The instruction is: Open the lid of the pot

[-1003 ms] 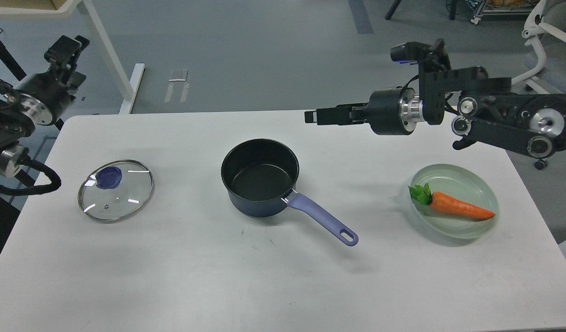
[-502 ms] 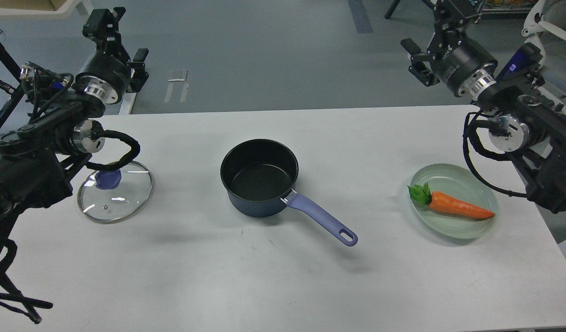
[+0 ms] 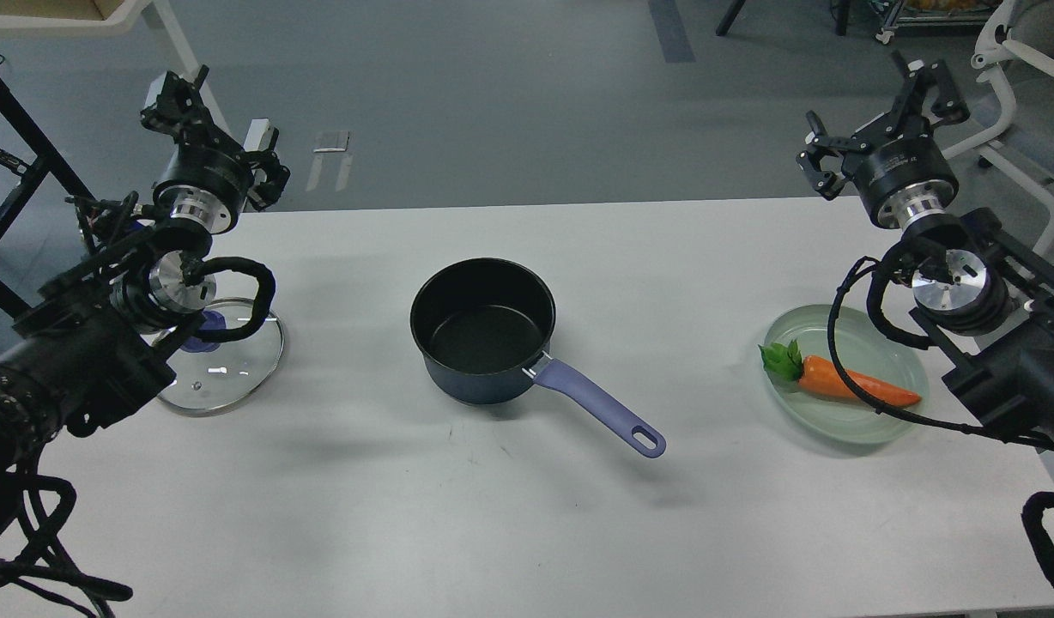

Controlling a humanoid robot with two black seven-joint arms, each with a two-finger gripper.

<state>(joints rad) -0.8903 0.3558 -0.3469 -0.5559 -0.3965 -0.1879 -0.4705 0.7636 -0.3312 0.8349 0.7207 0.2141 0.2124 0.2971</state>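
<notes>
The dark pot [image 3: 484, 339] with a purple handle [image 3: 597, 405] stands uncovered in the middle of the white table [image 3: 493, 515]. Its glass lid [image 3: 235, 365] lies flat on the table to the left, clear of the pot. The lid's blue knob [image 3: 202, 331] is partly hidden by my left arm. My left gripper [image 3: 220, 129] is raised above the table's far left edge, behind the lid, open and empty. My right gripper [image 3: 875, 120] is raised beyond the far right edge, open and empty.
A pale green plate [image 3: 846, 431] with an orange carrot [image 3: 853, 388] sits at the right, under my right arm's cable. A white table leg [image 3: 192, 77] stands on the floor behind at the left, and a chair [image 3: 1008, 103] stands at the back right.
My right arm has swung back toward its side and my left arm has come further in, with the grippers now pointing up and away. My right gripper has left the space above the pot. The pot, lid and plate have not moved.
</notes>
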